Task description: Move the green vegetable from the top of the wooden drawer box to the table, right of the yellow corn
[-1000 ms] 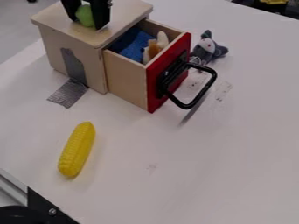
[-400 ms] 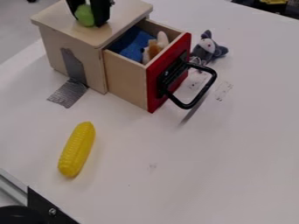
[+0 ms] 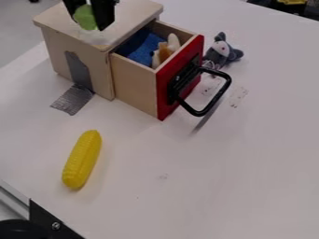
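The gripper (image 3: 88, 22) hangs at the upper left over the top of a wooden box (image 3: 74, 33), with a small green object (image 3: 85, 17) held between its fingers. Whether that object touches the box top, I cannot tell. The box's drawer (image 3: 135, 85) stands pulled out, with a red front (image 3: 164, 101) and a black handle (image 3: 215, 99). Inside it lie a blue cloth (image 3: 142, 48) and a tan and white plush toy (image 3: 163, 50).
A yellow corn cob (image 3: 81, 159) lies on the white table (image 3: 205, 186) at the lower left. Behind the drawer front sits a grey plush toy (image 3: 222, 51). Silver tape (image 3: 72, 99) runs from the box onto the table. A black bracket (image 3: 52, 223) is at the lower left corner.
The gripper and the green object have shifted slightly, first lower and a little right or level, now a little to the left. The box, drawer, corn and plush toys have stayed put.
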You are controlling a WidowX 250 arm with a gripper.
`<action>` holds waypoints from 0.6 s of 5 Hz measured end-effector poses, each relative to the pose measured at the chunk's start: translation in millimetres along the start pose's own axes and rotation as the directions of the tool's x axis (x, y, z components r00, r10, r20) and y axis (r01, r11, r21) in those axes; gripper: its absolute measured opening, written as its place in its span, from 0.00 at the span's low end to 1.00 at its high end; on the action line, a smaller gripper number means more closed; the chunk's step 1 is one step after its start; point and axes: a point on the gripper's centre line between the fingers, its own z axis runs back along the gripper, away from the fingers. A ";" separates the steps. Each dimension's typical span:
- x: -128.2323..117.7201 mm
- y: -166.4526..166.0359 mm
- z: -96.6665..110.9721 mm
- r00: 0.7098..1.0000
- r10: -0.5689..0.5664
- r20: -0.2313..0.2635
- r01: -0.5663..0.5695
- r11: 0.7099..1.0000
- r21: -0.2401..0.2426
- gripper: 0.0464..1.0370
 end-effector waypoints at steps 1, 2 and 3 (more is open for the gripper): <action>-19.4 -47.3 -6.0 0.998 -0.069 -0.012 0.069 0.997 -0.031 0.68; -25.6 -98.7 -33.3 0.982 -0.177 -0.066 0.175 0.984 -0.029 0.68; -32.1 -147.9 -66.3 0.961 -0.243 -0.135 0.242 0.970 -0.021 0.68</action>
